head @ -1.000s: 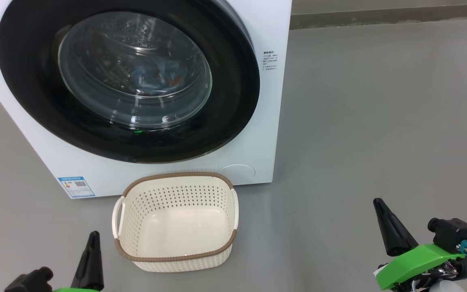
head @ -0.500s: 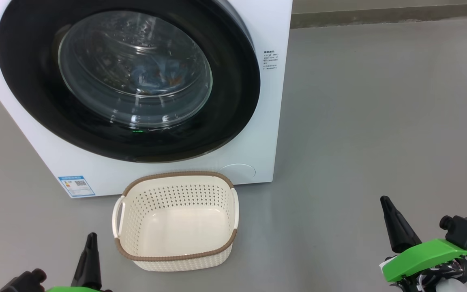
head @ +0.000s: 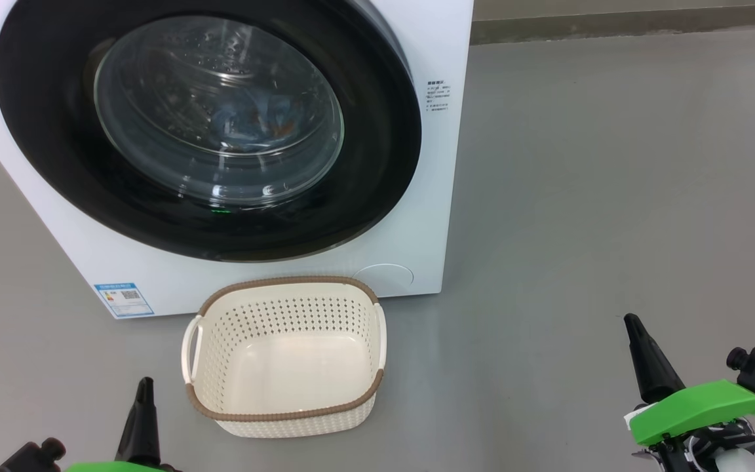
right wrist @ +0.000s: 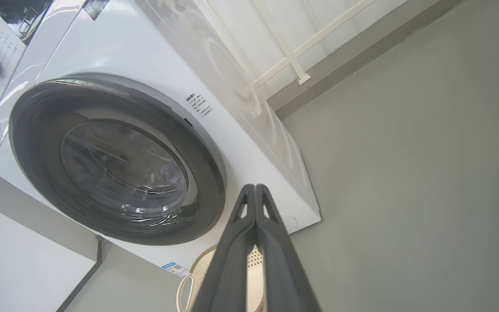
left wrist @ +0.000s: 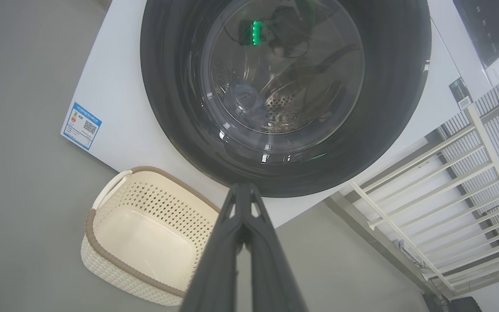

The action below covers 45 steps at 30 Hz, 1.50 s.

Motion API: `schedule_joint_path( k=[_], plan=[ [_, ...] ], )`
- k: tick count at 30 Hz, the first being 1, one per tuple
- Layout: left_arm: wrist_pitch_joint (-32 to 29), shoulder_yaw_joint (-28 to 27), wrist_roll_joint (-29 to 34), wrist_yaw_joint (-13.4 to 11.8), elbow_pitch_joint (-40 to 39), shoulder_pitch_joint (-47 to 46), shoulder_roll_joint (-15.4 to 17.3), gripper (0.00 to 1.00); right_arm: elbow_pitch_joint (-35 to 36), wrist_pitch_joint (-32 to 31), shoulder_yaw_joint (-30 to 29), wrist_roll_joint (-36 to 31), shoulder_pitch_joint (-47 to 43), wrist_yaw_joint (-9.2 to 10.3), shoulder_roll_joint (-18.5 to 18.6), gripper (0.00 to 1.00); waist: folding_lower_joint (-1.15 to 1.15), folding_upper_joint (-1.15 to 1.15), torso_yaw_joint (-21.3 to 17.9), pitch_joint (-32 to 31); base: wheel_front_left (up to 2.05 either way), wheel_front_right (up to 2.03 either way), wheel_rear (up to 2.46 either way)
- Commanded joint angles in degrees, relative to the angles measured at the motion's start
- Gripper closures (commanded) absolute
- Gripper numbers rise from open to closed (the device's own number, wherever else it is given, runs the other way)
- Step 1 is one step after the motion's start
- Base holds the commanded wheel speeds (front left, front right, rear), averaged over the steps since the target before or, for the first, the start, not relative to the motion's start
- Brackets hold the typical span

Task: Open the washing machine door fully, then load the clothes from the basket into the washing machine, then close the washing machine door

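- Clothes [head: 253, 128]: blue blur behind door [head: 377, 144] glass, hard to make out; door flush on washing machine [head: 436, 39].
- Basket [head: 286, 416] on floor [head: 613, 196], just before machine.
- Left gripper [left wrist: 241, 190], right gripper [right wrist: 254, 190]: fingers together, holding nothing.

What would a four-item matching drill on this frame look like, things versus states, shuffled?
1 washing machine door
2 basket
3 clothes
4 right gripper

A empty, on the floor
B shut, holding nothing
C closed against the washing machine
D in the drum, behind glass

Pairs: 1-C, 2-A, 3-D, 4-B
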<state>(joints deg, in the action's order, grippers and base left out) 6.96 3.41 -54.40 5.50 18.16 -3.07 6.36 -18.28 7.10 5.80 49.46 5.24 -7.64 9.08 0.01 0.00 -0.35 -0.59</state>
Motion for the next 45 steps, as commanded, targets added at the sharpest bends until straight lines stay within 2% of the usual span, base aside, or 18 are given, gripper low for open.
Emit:
schedule_joint_path(
  k=[1, 45],
  plan=[
    [-0.5, -1.4, -1.2, 0.5, -1.9, -2.1, 0.5, 1.0, 1.7, -0.3, -0.4, 1.4, 1.5, 0.06, 0.4, 1.0, 0.0, 0.0, 0.0, 0.0, 0.0, 0.0, 0.0],
    [-7.9, -6.3, -22.0, 1.3, -3.2, -2.7, -1.8, 1.0, 3.2, -7.8, -7.1, 25.1, 1.2, 0.11, -3.3, 1.0, 0.0, 0.0, 0.2, 0.4, 0.0, 0.0, 0.0]
  ],
)
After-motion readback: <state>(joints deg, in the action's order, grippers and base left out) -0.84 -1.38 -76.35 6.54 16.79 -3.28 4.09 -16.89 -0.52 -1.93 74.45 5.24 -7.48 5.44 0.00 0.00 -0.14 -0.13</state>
